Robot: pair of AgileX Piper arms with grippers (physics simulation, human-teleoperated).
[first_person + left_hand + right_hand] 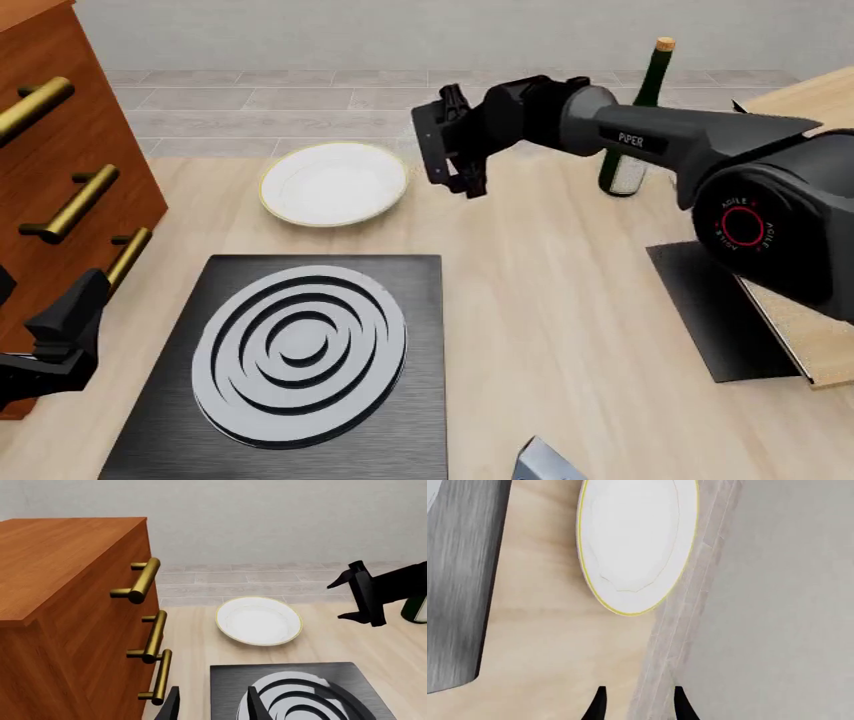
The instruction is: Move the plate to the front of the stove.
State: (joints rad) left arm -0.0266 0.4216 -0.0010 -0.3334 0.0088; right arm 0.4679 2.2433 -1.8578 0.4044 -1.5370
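The plate (334, 183) lies empty on the table's far side beyond the stove (294, 360), the right gripper (451, 148) just right of it with fingers spread, holding nothing, while the left gripper (60, 335), cut off near-left, looks parted.

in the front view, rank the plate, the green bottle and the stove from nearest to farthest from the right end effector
From the right end effector:
1. Plate, just to its left at the table's far edge.
2. Green bottle, to its right, behind the arm.
3. Stove, farthest, toward the near left of the table.
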